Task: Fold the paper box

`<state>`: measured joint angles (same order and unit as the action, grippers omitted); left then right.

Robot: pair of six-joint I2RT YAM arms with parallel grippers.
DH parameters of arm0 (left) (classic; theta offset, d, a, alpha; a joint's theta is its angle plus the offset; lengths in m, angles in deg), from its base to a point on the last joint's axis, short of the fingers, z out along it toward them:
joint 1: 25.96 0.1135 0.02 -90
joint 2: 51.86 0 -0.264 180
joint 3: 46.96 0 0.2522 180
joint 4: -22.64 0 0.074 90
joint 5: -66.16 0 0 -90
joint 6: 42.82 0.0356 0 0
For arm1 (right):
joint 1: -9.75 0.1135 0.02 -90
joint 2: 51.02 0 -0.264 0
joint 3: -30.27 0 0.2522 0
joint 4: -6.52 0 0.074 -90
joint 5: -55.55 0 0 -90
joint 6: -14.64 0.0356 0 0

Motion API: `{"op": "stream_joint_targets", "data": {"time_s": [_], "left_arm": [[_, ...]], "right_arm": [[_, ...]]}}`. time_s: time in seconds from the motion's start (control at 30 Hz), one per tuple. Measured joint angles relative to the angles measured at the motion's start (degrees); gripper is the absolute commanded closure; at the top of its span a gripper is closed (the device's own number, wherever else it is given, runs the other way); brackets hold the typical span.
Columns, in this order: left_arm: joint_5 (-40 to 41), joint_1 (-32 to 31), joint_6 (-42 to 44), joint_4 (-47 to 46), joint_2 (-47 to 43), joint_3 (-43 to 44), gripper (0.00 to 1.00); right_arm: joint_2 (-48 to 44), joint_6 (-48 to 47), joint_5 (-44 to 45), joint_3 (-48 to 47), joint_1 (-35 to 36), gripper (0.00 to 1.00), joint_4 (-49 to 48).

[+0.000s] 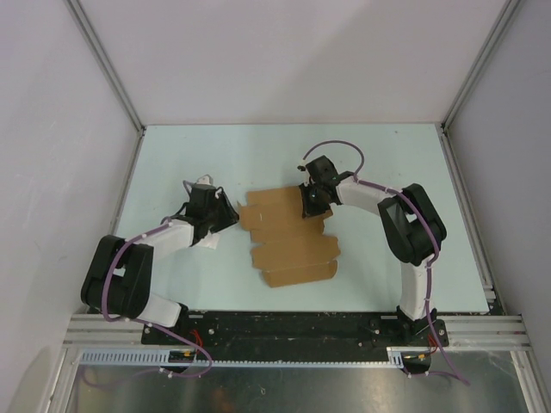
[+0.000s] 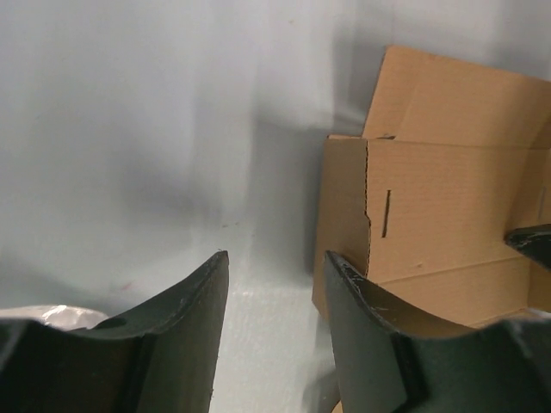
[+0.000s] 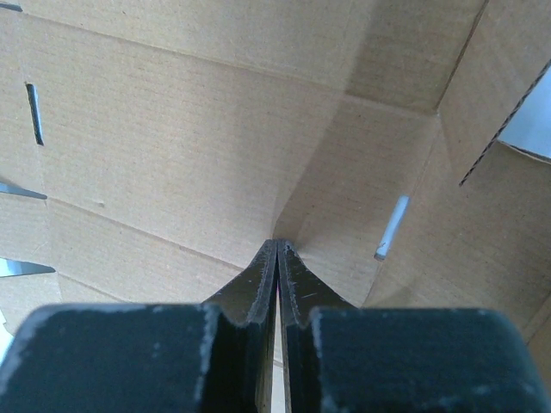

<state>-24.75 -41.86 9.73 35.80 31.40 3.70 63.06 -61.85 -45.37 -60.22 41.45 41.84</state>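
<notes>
Top external view: the paper box (image 1: 293, 245), a plain brown sheet of thin cardboard with many flaps and crease lines, is being shown lying mostly flat at the middle of the pale table (image 1: 215, 155), between the two arms.

Hazards to be considered at this stage:
- The sheet is likely being left free to slide on the smooth surface. A sideways push from either arm could shift it instead of folding it.
- A bend could be formed off the scored line if pressure is being applied away from a crease.
- The left fingers could ride over the sheet's edge rather than under it, so no flap would be lifted.

Gripper condition:
- The left gripper (image 1: 228, 215) is being held moderately wide at the sheet's left edge. Nothing is being held. In the left wrist view one finger is hanging over bare table and the other over the cardboard border.
- The right gripper (image 3: 277, 245) is being kept fully closed, its tips being pressed against an inner panel near a raised flap. Whether cardboard is being pinched cannot be told.
</notes>
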Motion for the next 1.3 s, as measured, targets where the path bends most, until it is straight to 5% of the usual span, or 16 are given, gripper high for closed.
{"op": "stream_joint_targets", "data": {"time_s": [1.3], "left_arm": [[-2.7,-5.7,0.0,-3.2,5.0,5.2,0.48]], "right_arm": [[-0.2,0.4,-0.1,0.3,0.3,0.94,-0.2]]}}
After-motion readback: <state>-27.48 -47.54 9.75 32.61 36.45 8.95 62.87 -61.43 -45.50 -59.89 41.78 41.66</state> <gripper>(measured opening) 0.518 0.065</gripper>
